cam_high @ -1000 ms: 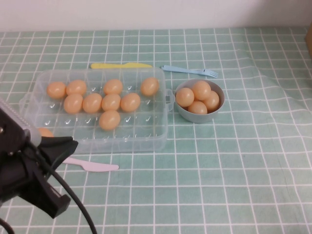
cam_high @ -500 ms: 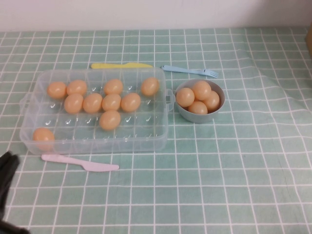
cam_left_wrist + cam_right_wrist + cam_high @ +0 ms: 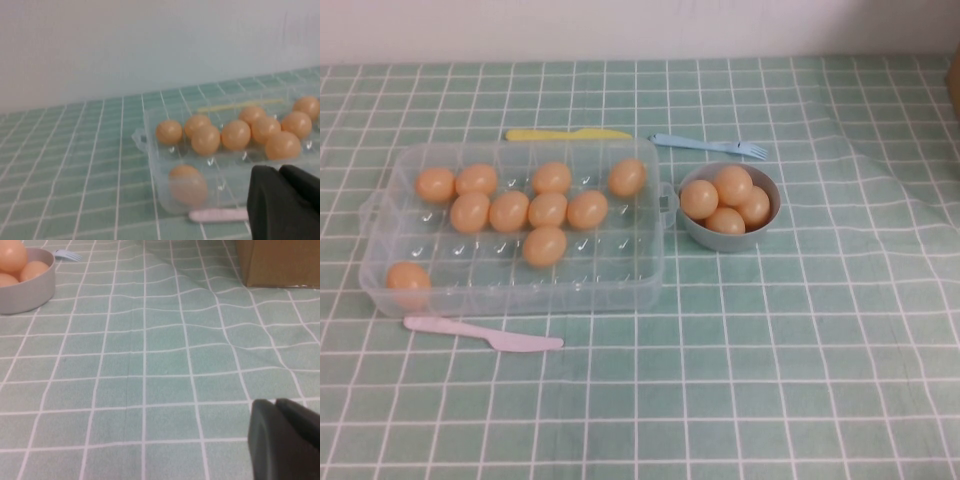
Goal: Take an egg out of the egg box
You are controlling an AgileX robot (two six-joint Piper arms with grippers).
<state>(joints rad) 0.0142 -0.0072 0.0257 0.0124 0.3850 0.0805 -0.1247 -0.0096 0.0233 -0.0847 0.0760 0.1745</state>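
The clear plastic egg box (image 3: 620, 290) lies left of the table's middle with several orange-tan eggs in its dimples. One egg (image 3: 408, 280) sits alone in the near-left corner, also seen through the box wall as the egg (image 3: 187, 184) in the left wrist view. Neither arm shows in the high view. My left gripper (image 3: 279, 170) is shut and empty, hanging just short of the egg box (image 3: 155, 150) near its front. My right gripper (image 3: 275, 402) is shut and empty over bare tablecloth, far to the right of the box.
A grey-blue bowl (image 3: 695, 232) holding several eggs stands against the box's right end. A yellow knife (image 3: 568, 134) and blue fork (image 3: 710, 146) lie behind the box, a pink knife (image 3: 485, 334) in front. A cardboard box (image 3: 280, 262) stands at the far right.
My left arm has pulled back out of the high view at the lower left, uncovering the egg in the box's near-left corner. The eggs, box and bowl have stayed put.
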